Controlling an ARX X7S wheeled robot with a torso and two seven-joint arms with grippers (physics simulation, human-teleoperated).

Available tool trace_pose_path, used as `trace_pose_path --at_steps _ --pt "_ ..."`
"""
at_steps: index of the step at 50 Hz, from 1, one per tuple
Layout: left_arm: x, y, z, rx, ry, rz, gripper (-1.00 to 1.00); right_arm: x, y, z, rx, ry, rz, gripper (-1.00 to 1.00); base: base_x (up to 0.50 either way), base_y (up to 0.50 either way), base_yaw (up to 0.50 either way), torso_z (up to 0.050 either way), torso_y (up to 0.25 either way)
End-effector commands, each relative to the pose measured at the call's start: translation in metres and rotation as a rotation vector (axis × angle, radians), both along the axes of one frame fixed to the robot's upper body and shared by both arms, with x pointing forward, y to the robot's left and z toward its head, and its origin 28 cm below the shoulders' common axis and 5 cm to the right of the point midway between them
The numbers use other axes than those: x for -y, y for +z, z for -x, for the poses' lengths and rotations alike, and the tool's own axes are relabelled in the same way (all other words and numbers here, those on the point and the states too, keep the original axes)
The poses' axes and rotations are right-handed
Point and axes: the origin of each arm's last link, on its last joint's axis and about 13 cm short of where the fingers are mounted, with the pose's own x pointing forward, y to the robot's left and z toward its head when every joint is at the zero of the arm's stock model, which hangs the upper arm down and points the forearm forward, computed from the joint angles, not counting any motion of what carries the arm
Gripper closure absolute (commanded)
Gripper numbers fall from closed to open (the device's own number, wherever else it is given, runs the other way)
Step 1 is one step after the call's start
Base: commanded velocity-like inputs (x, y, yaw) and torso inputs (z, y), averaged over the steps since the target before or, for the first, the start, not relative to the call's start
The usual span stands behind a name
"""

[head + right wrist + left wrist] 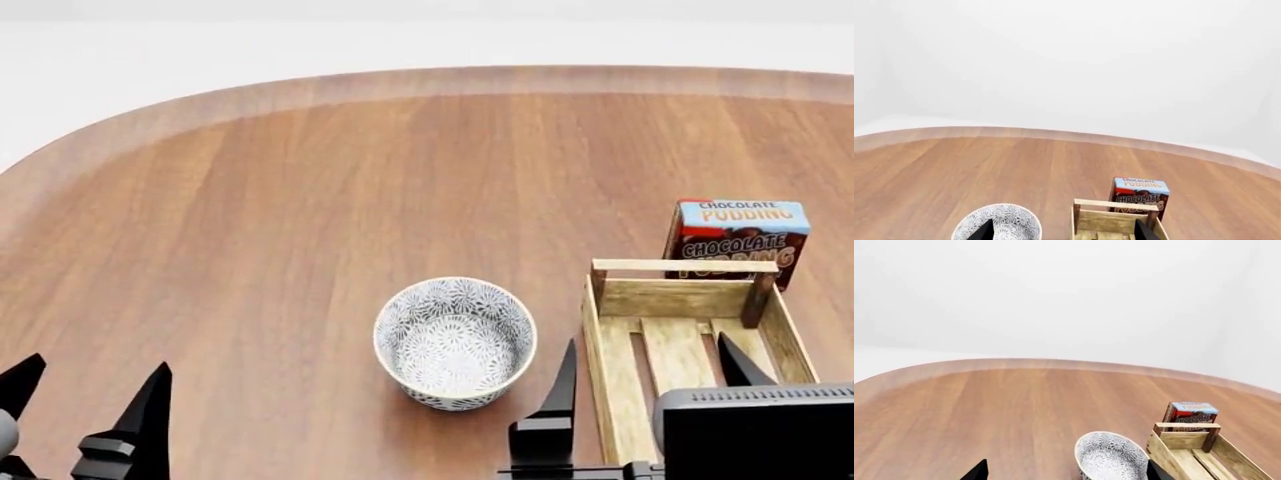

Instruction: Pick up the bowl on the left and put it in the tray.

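Observation:
The bowl [455, 342], white with a dense grey-blue floral pattern, stands upright on the wooden table, just left of the tray [685, 267], a light-wood slatted crate. My left gripper [91, 385] is open at the near left, well short of the bowl and holding nothing. My right gripper [650, 350] is open above the tray's near half, one finger between bowl and tray. In the left wrist view the bowl [1111, 457] lies inside the open gripper's [1066, 470] span, beside the tray [1187, 440]. The right wrist view shows the bowl [1011, 217], the tray [1117, 204] and the open gripper [1063, 231].
A chocolate pudding box [734, 240] stands upright just behind the tray's far end bar, also visible as the pudding box [1191, 415] and the pudding box [1139, 195]. The rounded wooden table [267, 200] stretches far to the left and back, against a white background.

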Motion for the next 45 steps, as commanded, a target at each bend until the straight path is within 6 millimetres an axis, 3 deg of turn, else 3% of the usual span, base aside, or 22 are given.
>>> trace_pose_path --at_steps 1,15,24,25,26,45 --pt "-0.0006 -0.0001 0.0009 0.008 -0.013 0.018 -1.0 -0.0002 -0.0012 0.0001 -0.002 0.002 0.001 -1.0 0.0 0.0 0.0 0.05 0.0" --pt "-0.0005 -0.0012 -0.0008 0.02 0.031 -0.029 -1.0 0.0001 -0.0014 -0.0005 -0.005 0.002 -0.001 -1.0 0.0 0.0 0.0 0.05 0.0" --pt "-0.0013 0.0002 0.0024 0.073 0.012 0.052 -1.0 -0.0001 -0.0035 -0.0016 -0.008 0.001 0.002 -1.0 0.0 0.0 0.0 0.0 0.0" --pt "-0.0006 -0.0012 0.0013 0.034 0.003 -0.049 -1.0 -0.0001 -0.0035 -0.0015 -0.009 0.002 0.001 -1.0 0.0 0.0 0.0 0.0 0.0" --pt "0.0005 -0.002 0.0016 0.037 -0.016 -0.04 -1.0 -0.0001 -0.0032 -0.0013 -0.008 0.002 0.001 -1.0 0.0 0.0 0.0 0.0 0.0" --pt "-0.0003 -0.0019 0.0019 0.051 0.0 -0.012 -1.0 -0.0012 -0.0027 0.0013 0.026 0.008 0.029 -1.0 0.0 0.0 0.0 0.021 -0.244"
